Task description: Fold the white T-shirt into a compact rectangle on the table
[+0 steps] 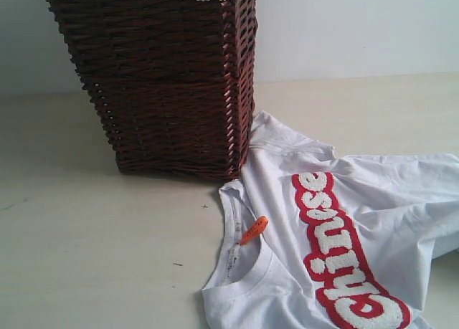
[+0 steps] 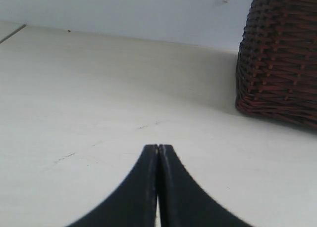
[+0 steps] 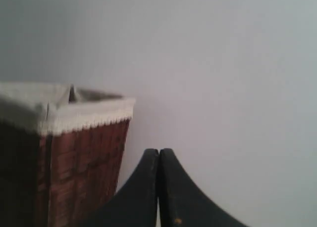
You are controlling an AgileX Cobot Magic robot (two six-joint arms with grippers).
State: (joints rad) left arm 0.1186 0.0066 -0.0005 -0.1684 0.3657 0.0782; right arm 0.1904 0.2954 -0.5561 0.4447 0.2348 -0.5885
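Observation:
The white T-shirt [image 1: 401, 214] lies spread on the table [image 1: 93, 229] at the lower right of the exterior view, red-outlined lettering up and its orange neck tag [image 1: 254, 230] showing at the collar. Neither arm appears in the exterior view. My left gripper [image 2: 158, 147] is shut with nothing between its black fingers, hovering over bare tabletop [image 2: 99, 108]. My right gripper [image 3: 159, 151] is shut and empty too, raised and facing the pale wall. The shirt shows in neither wrist view.
A brown wicker basket [image 1: 172, 85] with white lace edging stands on the table right behind the shirt's sleeve. The same basket shows as a dark woven wall [image 2: 280, 59] in the left wrist view and as a lace-rimmed top [image 3: 64, 118] in the right one.

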